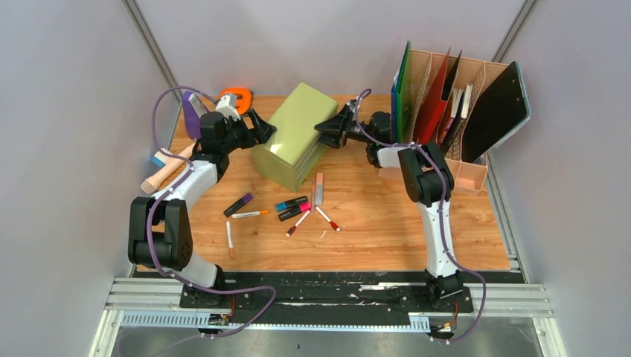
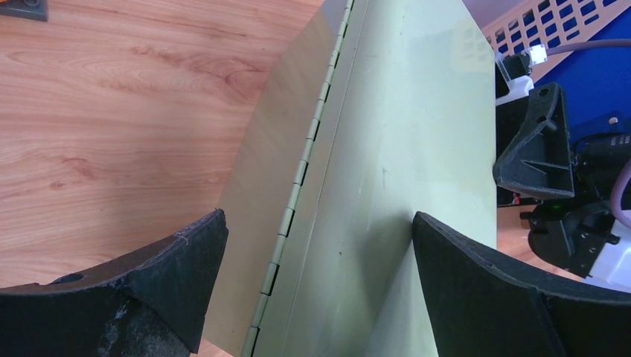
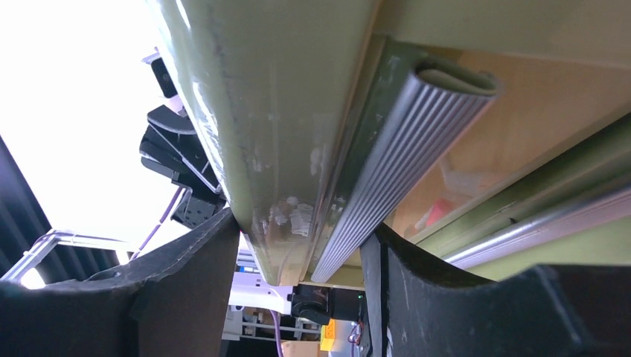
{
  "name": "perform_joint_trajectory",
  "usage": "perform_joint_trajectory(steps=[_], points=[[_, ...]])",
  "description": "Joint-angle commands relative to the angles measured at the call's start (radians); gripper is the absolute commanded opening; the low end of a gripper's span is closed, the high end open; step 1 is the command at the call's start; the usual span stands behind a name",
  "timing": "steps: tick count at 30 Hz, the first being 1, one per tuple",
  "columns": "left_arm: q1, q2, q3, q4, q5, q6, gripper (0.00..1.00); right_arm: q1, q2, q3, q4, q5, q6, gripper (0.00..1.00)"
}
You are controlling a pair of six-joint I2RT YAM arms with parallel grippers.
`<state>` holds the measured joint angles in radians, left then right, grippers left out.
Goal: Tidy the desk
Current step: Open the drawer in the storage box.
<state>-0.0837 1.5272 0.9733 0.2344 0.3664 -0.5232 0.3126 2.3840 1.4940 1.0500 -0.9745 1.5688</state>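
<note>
The orange-brown wood-grain desk (image 1: pixel 387 230) fills the middle of the overhead view. Its black-and-silver metal rail (image 1: pixel 335 297) runs along the bottom edge, where the two arm bases are bolted. At the upper centre of the desk sits a small olive-green drawer chest (image 1: pixel 294 130), turned askew to the desk's edges. The left gripper (image 1: pixel 262 126) meets it from the left with its jaws spread as wide as they go and the chest's hinged edge between them; whether the pads touch it cannot be told. The right gripper (image 1: pixel 325 128) comes in from the right, partly closed around the chest's front edge and a ribbed silver handle (image 3: pixel 402 163), and both fingers appear to press on them. Below the chest, loose markers and pens (image 1: pixel 298 208) lie scattered in the centre of the desk, with one more pen (image 1: pixel 231 239) to their lower left. At the upper right stands a beige perforated file organizer (image 1: pixel 469 175) holding green and red folders and a black clipboard (image 1: pixel 495 111). At the upper left, an orange round object (image 1: pixel 236 97) sits beside the left arm.
</note>
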Motion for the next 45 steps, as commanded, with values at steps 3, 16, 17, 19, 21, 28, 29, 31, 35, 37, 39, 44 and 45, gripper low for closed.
perform_joint_trajectory(steps=[3,16,17,19,21,28,29,31,35,37,39,44,45], points=[[0.007,-0.004,-0.030,-0.122,-0.088,0.046,1.00,-0.017,-0.140,-0.002,-0.228,-0.076,-0.167,0.00],[0.006,-0.013,-0.020,-0.148,-0.108,0.056,1.00,-0.029,-0.253,0.116,-0.824,-0.022,-0.565,0.00],[0.006,-0.014,-0.019,-0.149,-0.108,0.056,1.00,-0.029,-0.261,0.118,-0.851,-0.013,-0.587,0.00],[0.007,-0.017,-0.017,-0.152,-0.107,0.059,1.00,-0.030,-0.276,0.120,-0.898,0.002,-0.622,0.02],[0.007,-0.018,-0.014,-0.155,-0.109,0.061,1.00,-0.030,-0.291,0.118,-0.940,0.016,-0.656,0.04],[0.007,-0.026,0.009,-0.175,-0.117,0.073,1.00,-0.030,-0.346,0.107,-1.045,0.056,-0.762,0.40],[0.006,-0.026,0.017,-0.180,-0.117,0.074,1.00,-0.031,-0.350,0.107,-1.072,0.058,-0.776,0.49],[0.007,-0.026,0.027,-0.184,-0.118,0.078,1.00,-0.030,-0.359,0.111,-1.108,0.055,-0.811,0.58],[0.007,-0.028,0.062,-0.197,-0.121,0.099,1.00,-0.031,-0.381,0.119,-1.175,0.049,-0.907,0.71],[0.007,-0.026,0.087,-0.209,-0.123,0.119,1.00,-0.032,-0.397,0.115,-1.191,0.041,-0.957,0.75],[0.007,-0.020,0.118,-0.226,-0.124,0.143,1.00,-0.029,-0.408,0.116,-1.201,0.036,-0.986,0.75],[0.008,-0.010,0.176,-0.278,-0.116,0.187,1.00,-0.023,-0.424,0.145,-1.296,0.061,-1.129,0.72],[0.009,-0.012,0.179,-0.278,-0.112,0.190,1.00,-0.019,-0.429,0.151,-1.318,0.077,-1.166,0.72]])
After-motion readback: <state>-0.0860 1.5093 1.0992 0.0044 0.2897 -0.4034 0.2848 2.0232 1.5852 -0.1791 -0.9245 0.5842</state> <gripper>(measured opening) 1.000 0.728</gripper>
